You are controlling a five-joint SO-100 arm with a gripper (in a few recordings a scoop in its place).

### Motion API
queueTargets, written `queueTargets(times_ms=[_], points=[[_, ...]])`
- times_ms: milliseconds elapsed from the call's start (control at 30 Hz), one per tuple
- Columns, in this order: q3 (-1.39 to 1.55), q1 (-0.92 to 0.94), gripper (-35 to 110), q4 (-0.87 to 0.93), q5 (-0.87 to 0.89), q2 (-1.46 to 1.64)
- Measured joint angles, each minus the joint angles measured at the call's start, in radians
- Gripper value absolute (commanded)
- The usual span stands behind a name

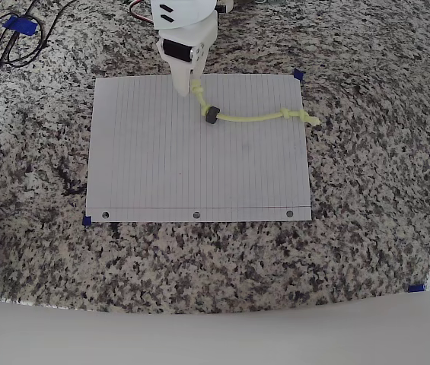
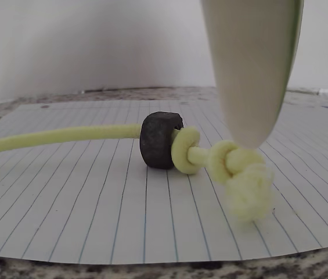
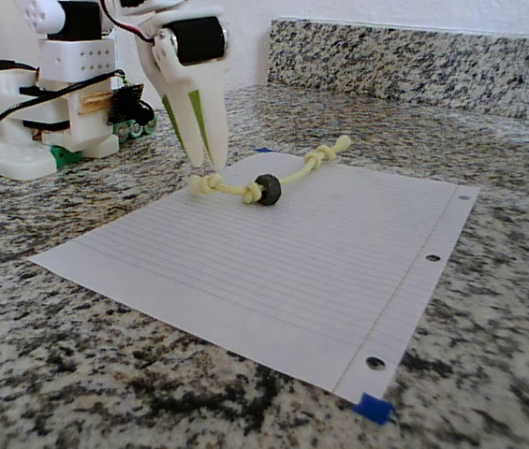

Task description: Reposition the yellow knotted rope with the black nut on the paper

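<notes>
The gripper is pointing down over the paper toward twelve o'clock in the overhead view, its white fingers slightly apart just above the knotted end of the yellow knotted rope, so it is reading as not yet closed on that knot, though the knot itself is partly hidden behind the fingertip in the wrist view. The rope is lying across the upper part of the sheet, running toward three o'clock, where its far knot is hanging just past the paper's edge onto the granite counter. The black nut is sitting on the paper just beside the near knot, threaded on the cord. Judging by this, the grasp is being made and the move itself is not yet done. The cord is looking soft and fuzzy, frayed at the knot; the nut is dull, dark and ring-shaped; the sheet is flat, ruled and punched; the counter is speckled and polished.
</notes>
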Motion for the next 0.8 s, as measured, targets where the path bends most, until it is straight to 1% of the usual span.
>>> queueTargets(times_ms=[333,500,633,800], points=[[0.0,0.0,48,-0.041,-0.038,-0.078],[0.0,-0.006,44,-0.094,-0.038,-0.117],[0.0,-0.038,36,-0.107,-0.038,-0.133],[0.0,-0.051,35,-0.124,-0.044,-0.156]])
